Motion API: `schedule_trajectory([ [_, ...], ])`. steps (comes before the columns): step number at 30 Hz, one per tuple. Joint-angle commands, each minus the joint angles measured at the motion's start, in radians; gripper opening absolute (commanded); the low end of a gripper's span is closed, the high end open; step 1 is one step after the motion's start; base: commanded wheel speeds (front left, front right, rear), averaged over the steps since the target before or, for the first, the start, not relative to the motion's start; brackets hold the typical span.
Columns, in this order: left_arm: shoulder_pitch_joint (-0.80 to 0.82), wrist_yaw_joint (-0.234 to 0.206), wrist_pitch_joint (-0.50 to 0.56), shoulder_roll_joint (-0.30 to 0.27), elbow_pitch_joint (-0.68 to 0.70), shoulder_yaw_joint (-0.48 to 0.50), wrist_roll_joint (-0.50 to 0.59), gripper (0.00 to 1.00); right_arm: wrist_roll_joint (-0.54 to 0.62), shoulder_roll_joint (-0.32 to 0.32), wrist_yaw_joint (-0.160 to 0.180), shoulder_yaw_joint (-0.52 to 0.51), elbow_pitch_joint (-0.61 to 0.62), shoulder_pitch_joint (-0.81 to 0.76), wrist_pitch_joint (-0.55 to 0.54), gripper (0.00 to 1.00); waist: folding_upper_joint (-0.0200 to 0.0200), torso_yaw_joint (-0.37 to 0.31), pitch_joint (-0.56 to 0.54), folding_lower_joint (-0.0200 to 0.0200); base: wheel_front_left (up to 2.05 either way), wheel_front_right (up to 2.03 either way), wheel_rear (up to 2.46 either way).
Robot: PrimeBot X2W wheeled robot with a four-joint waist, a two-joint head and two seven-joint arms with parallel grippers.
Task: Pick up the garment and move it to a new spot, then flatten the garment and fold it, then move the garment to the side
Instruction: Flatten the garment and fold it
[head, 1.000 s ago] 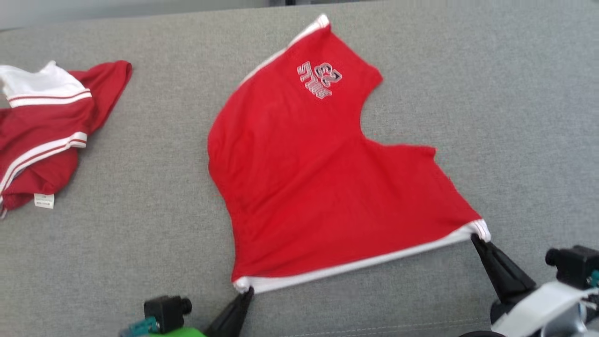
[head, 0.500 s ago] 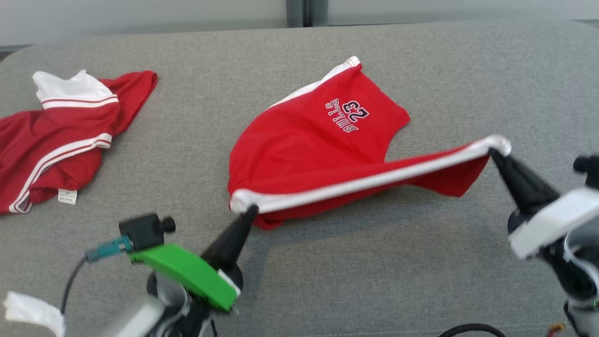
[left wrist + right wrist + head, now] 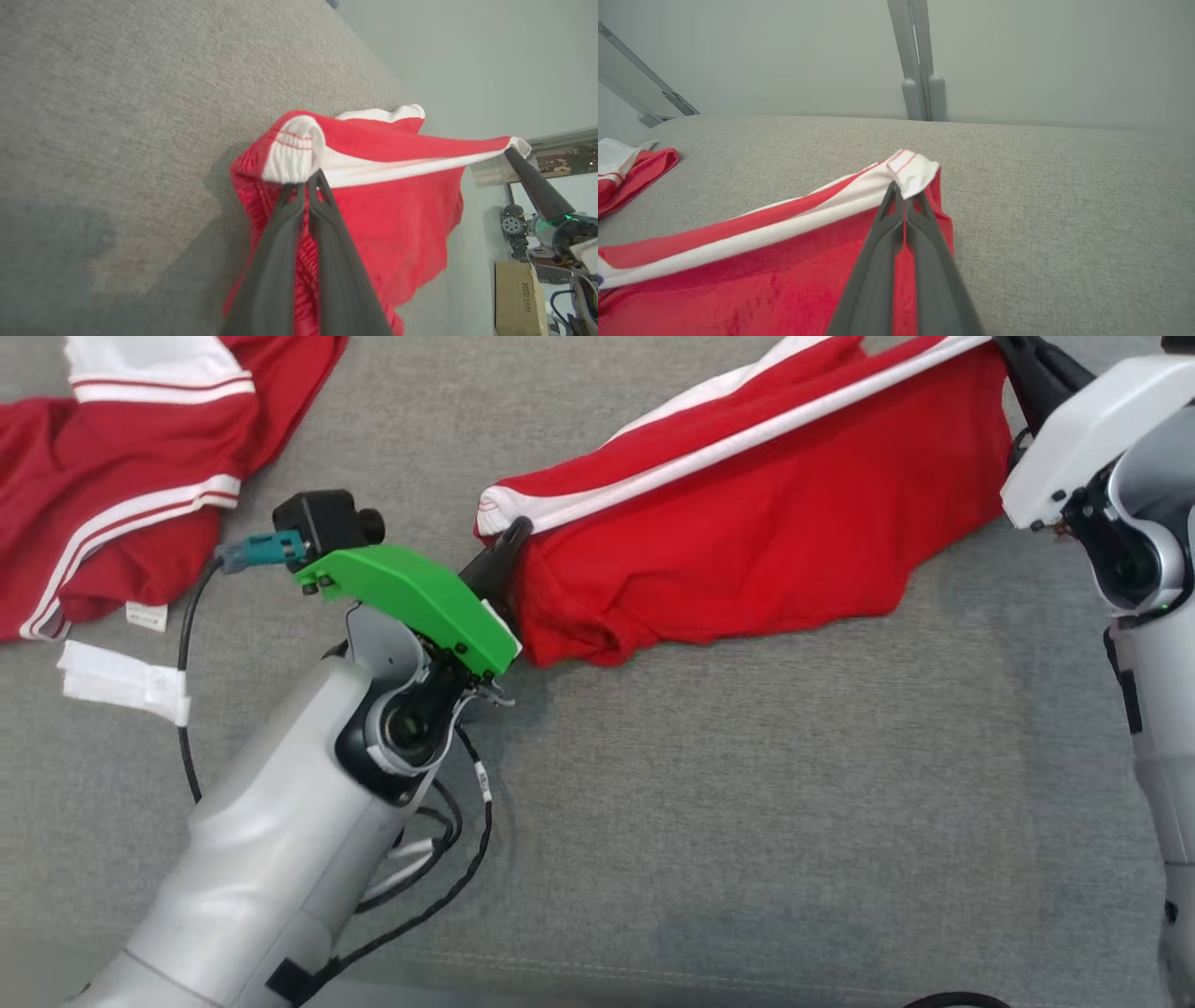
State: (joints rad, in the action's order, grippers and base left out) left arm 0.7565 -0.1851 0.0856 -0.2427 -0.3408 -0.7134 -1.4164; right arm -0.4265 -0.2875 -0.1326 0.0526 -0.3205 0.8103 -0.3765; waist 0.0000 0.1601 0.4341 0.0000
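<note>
head view: left gripper (image 3: 516, 527) and right gripper (image 3: 1004, 343) each pinch the red garment's (image 3: 747, 532) white hem, stretched taut above grey cushion (image 3: 747, 803).

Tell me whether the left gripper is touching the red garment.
Touching. The left wrist view shows the left gripper pinched shut on the white corner of the red garment.

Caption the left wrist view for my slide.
Both corners pinched: the left gripper and right gripper stretch the white hem of the red garment above the grey surface.
</note>
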Motion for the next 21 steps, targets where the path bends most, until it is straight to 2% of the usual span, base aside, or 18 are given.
schedule_trajectory([
  [1,0.044,0.005,-0.010,0.022,-0.069,0.004,0.018,0.00,0.015,-0.014,0.004,0.007,-0.048,0.048,0.012,0.00,0.0000,0.128,0.118,0.0000,0.00,0.00,0.00],
  [7,0.095,0.064,-0.025,0.093,-0.208,0.001,0.009,0.00,0.039,-0.027,0.003,0.080,-0.190,0.138,0.033,0.00,0.0000,0.159,0.126,0.0000,0.00,0.00,0.00],
  [14,0.118,0.109,-0.046,0.118,-0.284,0.007,0.009,0.00,0.029,-0.035,0.003,0.129,-0.286,0.190,0.063,0.00,0.0000,0.182,0.116,0.0000,0.00,0.00,0.00],
  [21,0.122,0.143,-0.045,0.131,-0.296,0.003,0.005,0.02,0.000,-0.050,0.003,0.174,-0.339,0.224,0.082,0.00,0.0000,0.187,0.094,0.0000,0.00,0.00,0.00],
])
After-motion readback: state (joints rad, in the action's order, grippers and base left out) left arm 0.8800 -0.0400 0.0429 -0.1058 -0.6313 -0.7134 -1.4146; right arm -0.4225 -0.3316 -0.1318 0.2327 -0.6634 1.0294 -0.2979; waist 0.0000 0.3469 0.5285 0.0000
